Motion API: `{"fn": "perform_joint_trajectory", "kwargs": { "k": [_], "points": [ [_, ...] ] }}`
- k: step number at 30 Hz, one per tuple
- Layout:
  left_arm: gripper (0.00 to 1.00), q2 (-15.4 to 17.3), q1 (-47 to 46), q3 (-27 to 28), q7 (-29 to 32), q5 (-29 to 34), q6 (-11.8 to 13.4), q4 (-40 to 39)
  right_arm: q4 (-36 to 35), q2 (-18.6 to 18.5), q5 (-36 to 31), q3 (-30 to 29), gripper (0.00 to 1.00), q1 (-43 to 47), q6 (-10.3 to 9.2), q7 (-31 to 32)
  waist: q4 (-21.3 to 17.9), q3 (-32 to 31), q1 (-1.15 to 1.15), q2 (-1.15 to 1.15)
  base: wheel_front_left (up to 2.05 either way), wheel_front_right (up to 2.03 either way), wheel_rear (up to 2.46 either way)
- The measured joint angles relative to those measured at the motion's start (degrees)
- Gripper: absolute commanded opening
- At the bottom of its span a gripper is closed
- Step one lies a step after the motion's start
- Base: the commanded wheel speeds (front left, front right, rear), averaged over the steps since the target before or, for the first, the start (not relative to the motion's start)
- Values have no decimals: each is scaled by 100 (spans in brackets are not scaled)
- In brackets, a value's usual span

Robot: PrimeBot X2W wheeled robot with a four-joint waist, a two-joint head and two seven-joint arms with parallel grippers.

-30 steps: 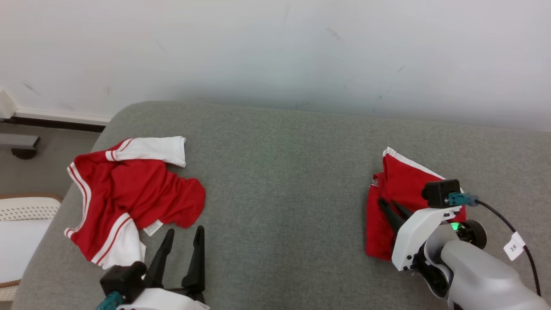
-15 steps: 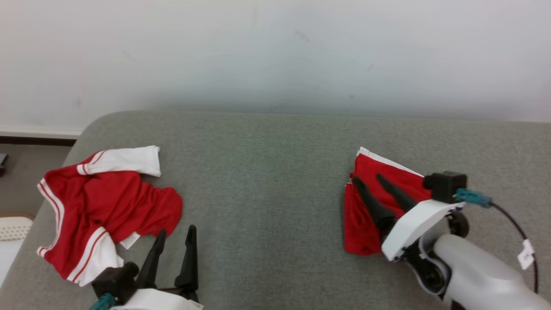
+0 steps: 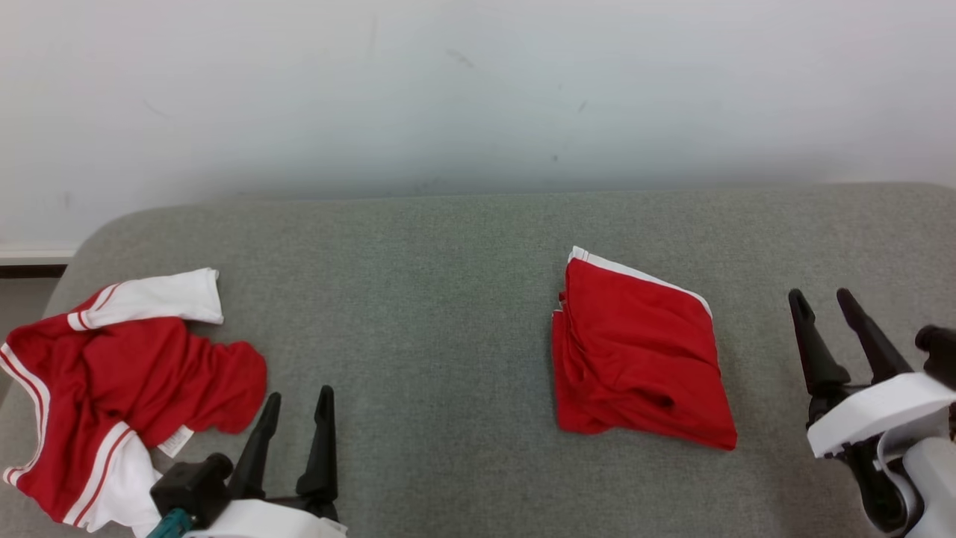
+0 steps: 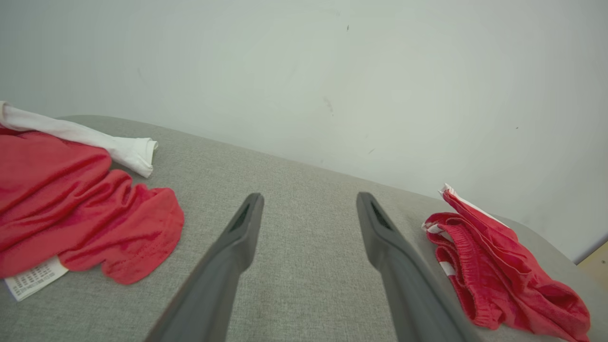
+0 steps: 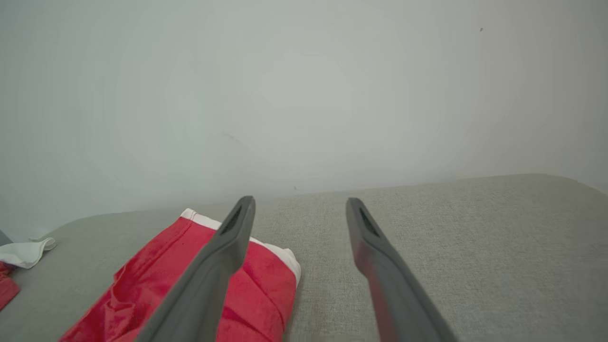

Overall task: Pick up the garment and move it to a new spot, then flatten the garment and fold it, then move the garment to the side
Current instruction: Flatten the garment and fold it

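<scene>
We judge crumpled red jersey (image 3: 142,381) light, limp, prone to bunch; we'd pinch white sleeve (image 3: 160,299) hem. Spread wide, empty: left gripper (image 3: 299,394), right gripper (image 3: 820,295).

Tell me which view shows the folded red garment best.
The head view: the folded red garment lies whole and unobstructed on the grey cushion. The left wrist view shows it low and side-on at far right; the right wrist view shows part, cut off at the bottom.
</scene>
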Motion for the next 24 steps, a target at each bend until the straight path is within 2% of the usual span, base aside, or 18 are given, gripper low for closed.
{"fn": "perform_joint_trajectory", "kwargs": {
  "k": [4,5,6,8,17,24],
  "points": [
    [100,0,-19,19,0,37,-25,-3,-32,272,-537,-342,100,254,0,0,-11,65,0,0,0,0,0],
    [100,0,-32,21,0,43,-43,-5,-7,363,-612,-399,97,292,0,0,-3,76,0,0,0,0,0],
    [100,-3,-47,18,0,46,-44,-16,27,448,-662,-431,50,327,0,-1,10,86,0,0,0,0,0],
    [100,-3,-75,21,0,93,-56,-22,158,627,-731,-486,0,354,0,0,44,103,1,0,0,0,0],
    [100,-7,-144,-13,1,97,-113,19,1158,1291,-699,-389,0,-33,0,304,301,141,1,0,0,0,0],
    [100,-8,-153,-49,0,91,-119,49,1460,1644,-686,336,0,-243,0,587,545,125,0,0,0,0,0]
  ]
}}
